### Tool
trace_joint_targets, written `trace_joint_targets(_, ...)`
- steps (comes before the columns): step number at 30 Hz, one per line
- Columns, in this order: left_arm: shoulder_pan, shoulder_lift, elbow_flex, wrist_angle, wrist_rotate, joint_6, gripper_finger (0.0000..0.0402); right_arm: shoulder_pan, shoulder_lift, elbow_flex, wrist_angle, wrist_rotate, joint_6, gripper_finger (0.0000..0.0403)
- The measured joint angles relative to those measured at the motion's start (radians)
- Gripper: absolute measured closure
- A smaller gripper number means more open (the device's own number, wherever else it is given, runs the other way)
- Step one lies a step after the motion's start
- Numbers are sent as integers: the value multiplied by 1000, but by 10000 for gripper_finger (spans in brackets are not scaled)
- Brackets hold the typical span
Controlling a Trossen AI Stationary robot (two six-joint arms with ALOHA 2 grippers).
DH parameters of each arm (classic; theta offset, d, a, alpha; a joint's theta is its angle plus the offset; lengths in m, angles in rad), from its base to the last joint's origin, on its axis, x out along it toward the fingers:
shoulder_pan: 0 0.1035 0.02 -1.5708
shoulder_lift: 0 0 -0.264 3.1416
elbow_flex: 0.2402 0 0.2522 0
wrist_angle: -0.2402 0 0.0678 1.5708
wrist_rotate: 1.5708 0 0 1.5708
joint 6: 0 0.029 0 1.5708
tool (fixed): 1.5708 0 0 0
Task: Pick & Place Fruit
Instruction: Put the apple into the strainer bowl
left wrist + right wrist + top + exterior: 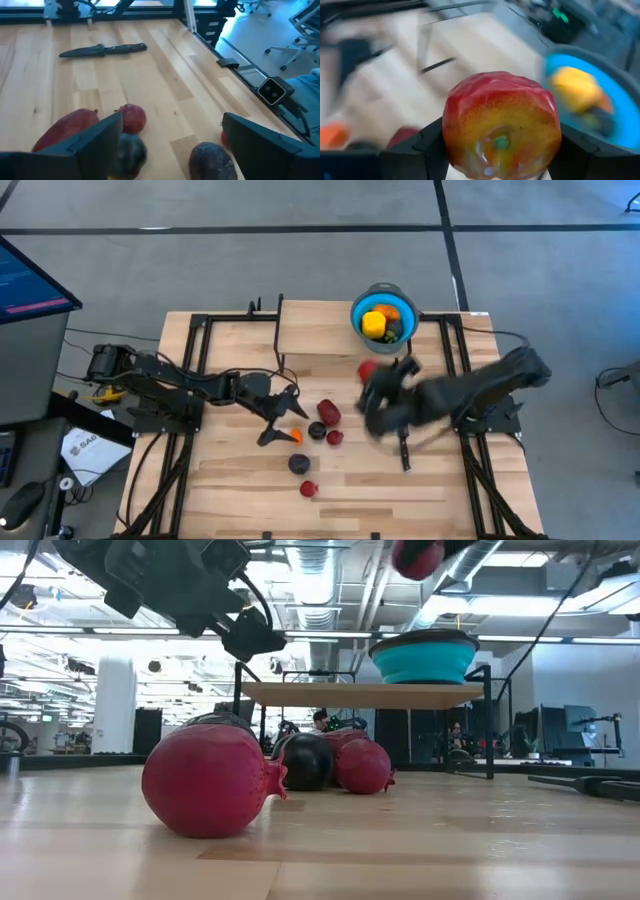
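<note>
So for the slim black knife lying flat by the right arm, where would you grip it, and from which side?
Take the knife by its handle, the thicker end, coming straight down from above with the fingers across its width. It lies flat on the table with bare wood on both long sides, so a top approach looks safest. No gripper is on it now.

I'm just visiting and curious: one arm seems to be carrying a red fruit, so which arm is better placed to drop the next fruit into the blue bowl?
The right. Its gripper is shut on a red-and-yellow fruit and is already close to the blue bowl. The left gripper is open and empty over the loose fruits, farther away.
</note>
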Motion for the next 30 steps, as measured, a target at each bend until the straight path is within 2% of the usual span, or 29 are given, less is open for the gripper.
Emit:
trace_joint_targets(3, -18, 0, 0, 20, -4, 0, 73, -198, -99, 1, 2, -108, -14, 157)
trace_joint_targets(7, -33, 0, 0, 30, -4, 0, 80, -506, -159, 0, 72, -303, -165, 157)
trace_joint_targets(10, -38, 0, 0, 35, -3, 0, 83, -693, -153, 1, 150, -465, -277, 157)
trace_joint_targets(13, -38, 0, 0, 35, -3, -2, 86, -807, -108, -1, 227, -576, -360, 157)
trace_joint_targets(17, -38, 1, 0, 37, -3, -6, 88, -895, -51, -1, 297, -690, -408, 157)
trace_joint_targets(25, -38, 1, 0, 42, -2, -12, 88, -948, 42, -1, 304, -752, -445, 152)
trace_joint_targets(30, -38, 1, 0, 42, -1, -12, 88, -946, 43, -1, 320, -758, -471, 124)
